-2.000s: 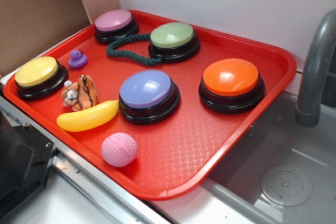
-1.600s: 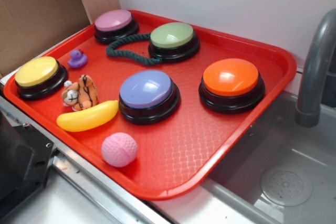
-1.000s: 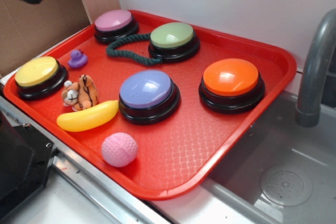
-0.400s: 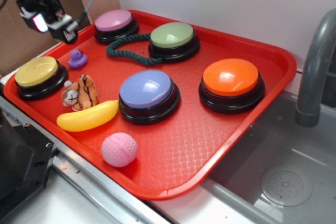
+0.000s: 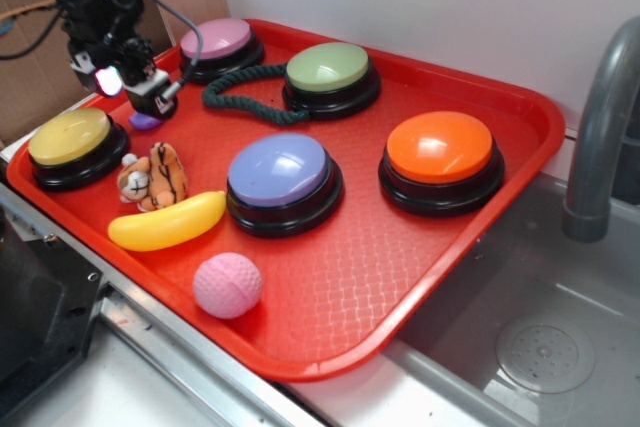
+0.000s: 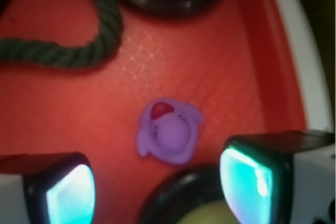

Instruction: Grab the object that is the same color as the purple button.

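The object, a tiny purple rubber duck (image 6: 169,136), sits on the red tray (image 5: 400,247); in the exterior view only a sliver of the duck (image 5: 143,121) shows under the arm. My gripper (image 5: 150,97) hovers right above it, open, with nothing held. In the wrist view the gripper (image 6: 157,187) has its fingers spread, and the duck lies just ahead of the gap between them. The purple button (image 5: 278,172), a lavender-blue dome on a black base, stands mid-tray, well right of the gripper.
Yellow button (image 5: 68,137) sits just left of the duck, its black rim (image 6: 178,198) beneath the fingers. Pink button (image 5: 216,39), green button (image 5: 328,67) and dark rope (image 5: 235,95) lie behind. Plush tiger (image 5: 152,175), yellow banana (image 5: 165,222), pink ball (image 5: 227,284), orange button (image 5: 440,149). Sink and faucet (image 5: 600,137) at right.
The arm entered from the top left and came down to the right, until the open gripper hangs over the duck. Nothing on the tray has moved.
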`<state>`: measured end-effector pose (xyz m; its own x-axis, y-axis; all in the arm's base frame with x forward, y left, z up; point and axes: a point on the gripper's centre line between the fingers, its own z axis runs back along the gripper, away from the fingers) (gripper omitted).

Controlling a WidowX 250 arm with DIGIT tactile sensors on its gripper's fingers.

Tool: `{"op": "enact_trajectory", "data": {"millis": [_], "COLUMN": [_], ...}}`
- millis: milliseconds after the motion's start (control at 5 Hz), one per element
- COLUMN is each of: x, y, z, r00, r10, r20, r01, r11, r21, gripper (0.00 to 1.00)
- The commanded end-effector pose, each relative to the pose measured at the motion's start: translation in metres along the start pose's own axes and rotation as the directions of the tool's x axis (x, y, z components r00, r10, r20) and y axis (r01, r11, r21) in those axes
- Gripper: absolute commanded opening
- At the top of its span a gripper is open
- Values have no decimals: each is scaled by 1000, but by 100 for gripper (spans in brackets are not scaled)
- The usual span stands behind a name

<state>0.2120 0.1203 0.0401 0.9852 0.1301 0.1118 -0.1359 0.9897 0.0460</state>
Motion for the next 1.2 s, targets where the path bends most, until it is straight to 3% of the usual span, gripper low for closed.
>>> {"op": "enact_trajectory", "data": {"millis": [0,600,800,1000], "x": [15,16,20,32], "y": [7,7,-2,-34], "z": [-11,-5,20,53], "r00": [1000,997,994,998], "r10": [18,73,110,65], "r20": [-3,-9,1,11], "r01": [-18,-72,-110,-65], "r11": [999,996,994,997], "r21": [32,50,6,-44], "gripper": [0,0,0,0]}}
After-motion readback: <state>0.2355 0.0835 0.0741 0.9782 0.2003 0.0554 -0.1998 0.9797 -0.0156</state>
